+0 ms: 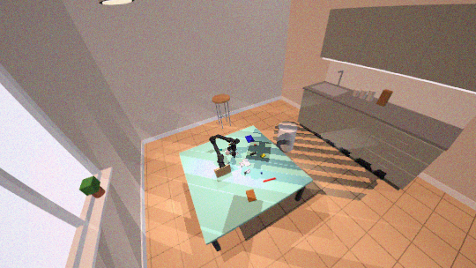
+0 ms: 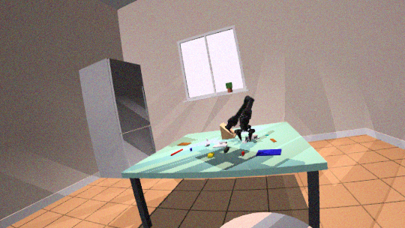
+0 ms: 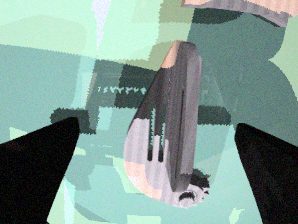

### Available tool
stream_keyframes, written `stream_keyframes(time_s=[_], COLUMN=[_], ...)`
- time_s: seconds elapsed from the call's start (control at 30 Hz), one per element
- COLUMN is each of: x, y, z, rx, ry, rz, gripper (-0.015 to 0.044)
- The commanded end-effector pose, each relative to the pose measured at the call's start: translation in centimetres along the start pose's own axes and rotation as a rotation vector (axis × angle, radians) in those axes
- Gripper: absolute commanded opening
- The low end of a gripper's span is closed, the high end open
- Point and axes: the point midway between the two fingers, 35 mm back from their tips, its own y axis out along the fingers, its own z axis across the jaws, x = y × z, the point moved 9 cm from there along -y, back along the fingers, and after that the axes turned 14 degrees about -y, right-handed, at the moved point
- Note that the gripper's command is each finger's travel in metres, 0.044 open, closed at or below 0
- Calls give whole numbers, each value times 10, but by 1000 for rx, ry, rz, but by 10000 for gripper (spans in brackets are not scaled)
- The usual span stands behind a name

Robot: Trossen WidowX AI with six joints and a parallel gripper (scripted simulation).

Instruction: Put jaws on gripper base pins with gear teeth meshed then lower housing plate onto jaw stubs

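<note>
In the wrist view, left to right: a smooth black tapering finger, a grey-white toothed piece with a rounded belly, two narrow slots and a long straight ridge, lying between the fingertips on the glossy pale-green surface, then the matching finger; the end effector stands wide, gripping nothing, and a pinkish, faintly ribbed part sits upper right

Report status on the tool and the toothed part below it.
Tool open, nothing gripped. Pale grey pointed jaw with gear teeth between the fingertips in wrist view. Nothing visible between them blocking.
</note>
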Motion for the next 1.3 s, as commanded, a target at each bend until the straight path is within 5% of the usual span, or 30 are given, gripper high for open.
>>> stream_keyframes(time_s=[0.0,0.7,1.07,1.27], x=[1,1,1,1], y=[2,3,2,2], z=[1,1,0,0], rx=[4,4,1,1], ry=[4,4,1,1], rz=[-1,-1,-3,-3], gripper=[440,440,151,134])
